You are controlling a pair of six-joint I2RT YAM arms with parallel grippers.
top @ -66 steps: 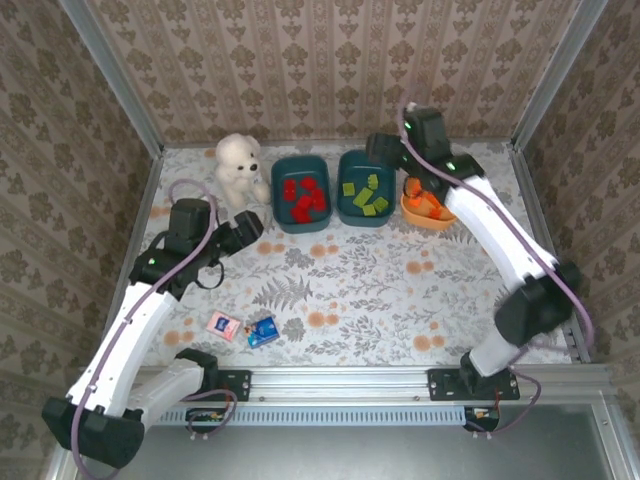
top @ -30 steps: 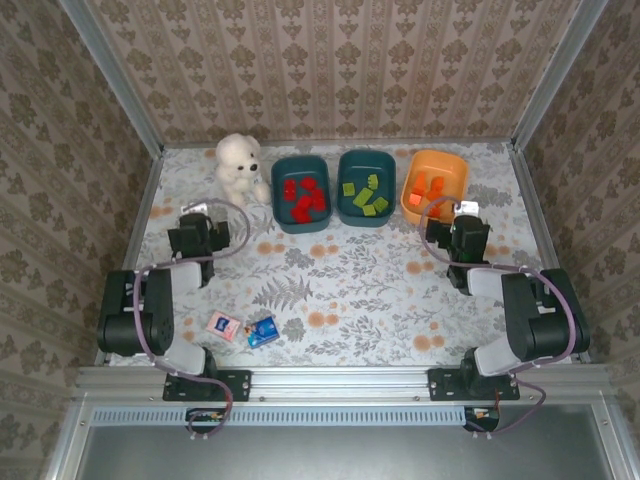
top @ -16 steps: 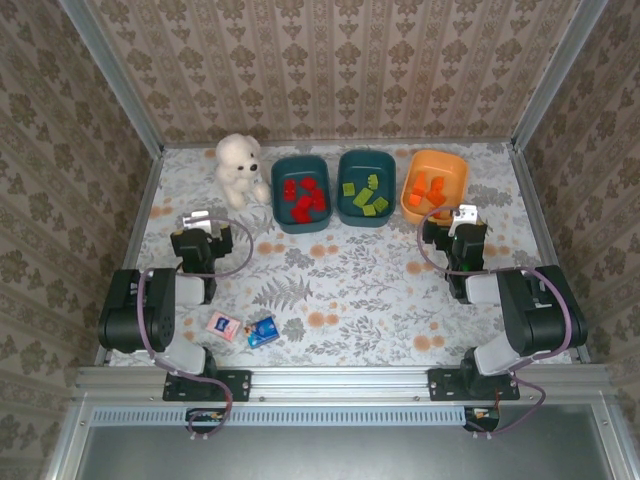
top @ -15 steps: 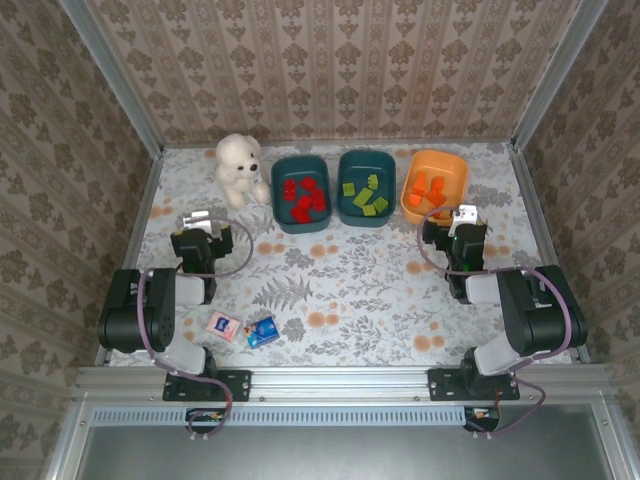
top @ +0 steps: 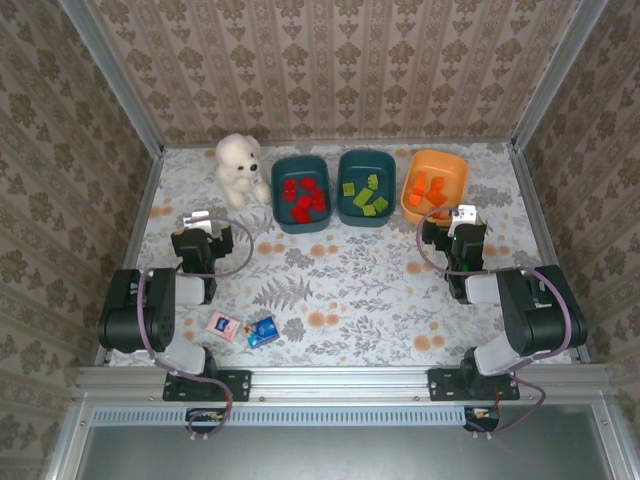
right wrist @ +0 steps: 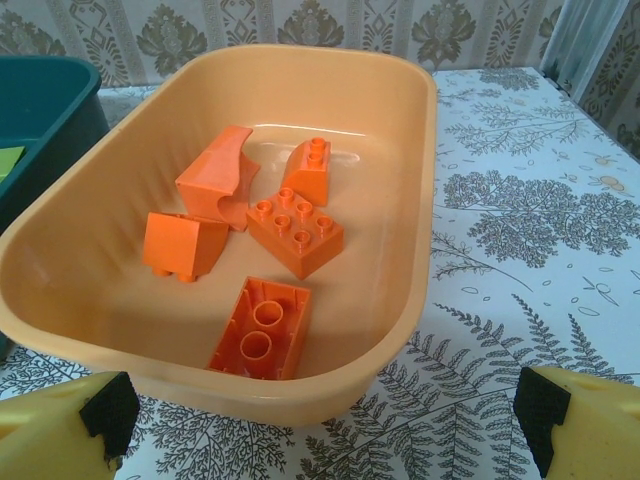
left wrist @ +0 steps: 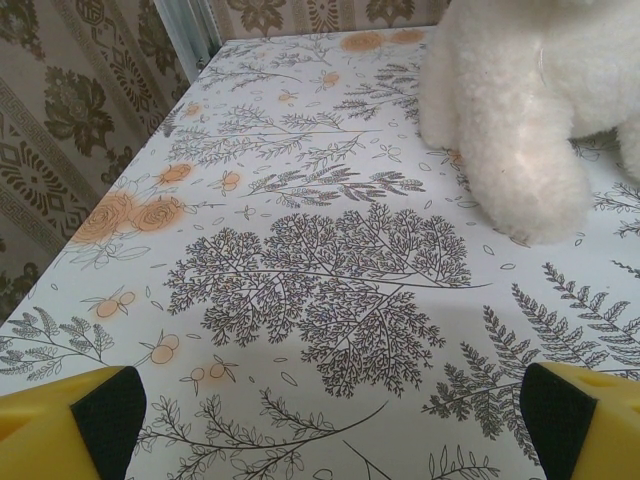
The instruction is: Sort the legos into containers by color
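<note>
Three containers stand in a row at the back. The left teal tub (top: 300, 160) holds red legos (top: 303, 198), and the middle teal tub (top: 366, 154) holds light green legos (top: 366, 196). Several orange legos (top: 428, 190) (right wrist: 295, 228) lie in the orange tub (top: 448, 158) (right wrist: 425, 150). My right gripper (top: 462, 215) (right wrist: 325, 415) hangs open and empty just short of the orange tub's near wall. My left gripper (top: 197, 222) (left wrist: 325, 415) is open and empty over bare cloth, near the teddy bear.
A white teddy bear (top: 238, 168) (left wrist: 520, 110) sits left of the tubs. A blue toy piece (top: 262, 331) and a pink-and-white card (top: 223, 326) lie near the front left. Both arms are folded back by the side walls. A teal tub's corner (right wrist: 50, 100) borders the orange tub.
Both arms have drawn back from their stretched poses and folded near their bases; the right gripper left the spot above the orange tub. Nothing has moved in the last half second.
</note>
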